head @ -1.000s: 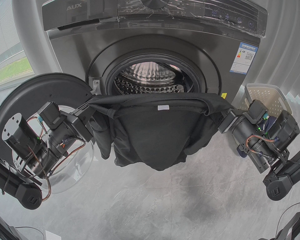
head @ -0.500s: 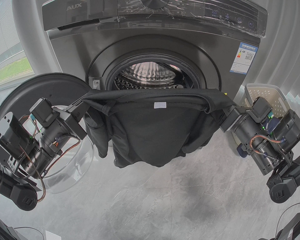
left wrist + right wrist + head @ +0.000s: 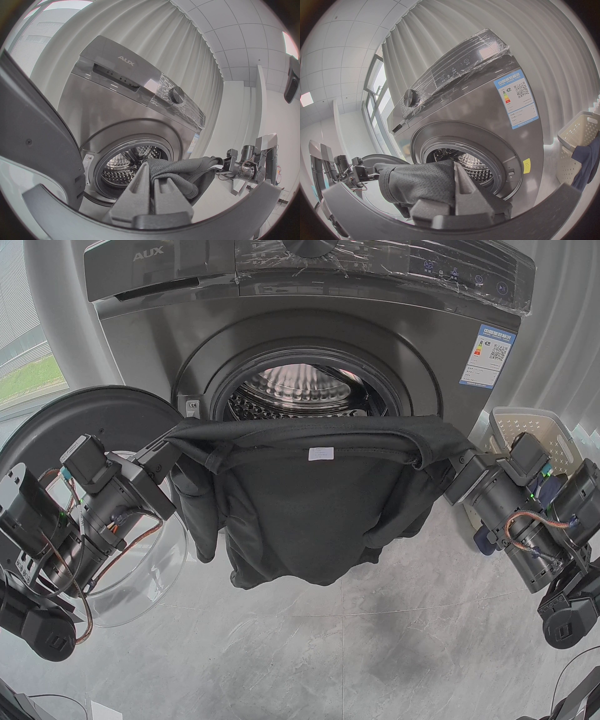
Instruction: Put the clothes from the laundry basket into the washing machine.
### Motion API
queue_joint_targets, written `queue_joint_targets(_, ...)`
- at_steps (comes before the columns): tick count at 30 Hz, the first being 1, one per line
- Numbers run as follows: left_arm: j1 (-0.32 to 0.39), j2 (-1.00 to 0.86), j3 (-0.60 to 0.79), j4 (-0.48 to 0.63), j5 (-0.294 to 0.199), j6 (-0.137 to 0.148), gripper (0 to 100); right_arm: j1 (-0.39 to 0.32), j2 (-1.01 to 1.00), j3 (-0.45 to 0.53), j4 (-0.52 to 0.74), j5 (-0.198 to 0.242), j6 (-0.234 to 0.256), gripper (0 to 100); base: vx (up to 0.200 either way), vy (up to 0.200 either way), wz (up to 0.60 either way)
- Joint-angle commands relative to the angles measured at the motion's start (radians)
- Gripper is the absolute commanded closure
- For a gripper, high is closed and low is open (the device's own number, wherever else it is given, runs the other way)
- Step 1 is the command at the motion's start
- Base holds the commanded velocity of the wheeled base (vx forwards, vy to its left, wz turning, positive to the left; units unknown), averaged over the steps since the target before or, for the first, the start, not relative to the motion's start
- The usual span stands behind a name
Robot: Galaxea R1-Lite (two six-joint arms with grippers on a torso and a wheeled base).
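Note:
A black shirt point(image 3: 306, 502) hangs stretched between my two grippers, right in front of the washing machine's point(image 3: 312, 315) open drum point(image 3: 294, 393). Its upper hem sits above the drum's lower rim. My left gripper point(image 3: 167, 446) is shut on the shirt's left shoulder; my right gripper point(image 3: 459, 466) is shut on the right shoulder. In the left wrist view the fingers point(image 3: 142, 187) pinch the black shirt point(image 3: 178, 172). In the right wrist view the fingers point(image 3: 467, 187) clamp the black shirt point(image 3: 418, 184). The beige laundry basket point(image 3: 537, 427) stands at the right of the machine, with a dark blue garment point(image 3: 587, 159) over its rim.
The machine's round door point(image 3: 94, 421) is swung open at the left, its glass bowl point(image 3: 147, 571) behind my left arm. Grey tiled floor point(image 3: 312, 652) lies below the shirt. White curtains point(image 3: 550, 47) hang behind the machine.
Both grippers have lifted the shirt and carried it closer to the drum opening. Its top edge went slightly higher.

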Motion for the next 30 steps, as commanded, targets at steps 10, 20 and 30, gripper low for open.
queue_joint_targets(10, -0.008, 0.017, 0.01, -0.001, 0.002, -0.003, 100, -0.005, -0.013, 0.025, 0.0, 0.001, -0.002, 100, 0.0, 0.0, 0.0)
queue_joint_targets(20, -0.017, 0.017, -0.001, -0.001, -0.001, -0.003, 100, 0.001, -0.013, 0.019, 0.0, 0.005, -0.002, 100, 0.0, 0.0, 0.0)
queue_joint_targets(30, -0.166, 0.071, -0.031, -0.001, 0.007, -0.003, 100, 0.101, 0.037, 0.131, -0.002, 0.01, 0.009, 0, 0.0, 0.0, 0.0)
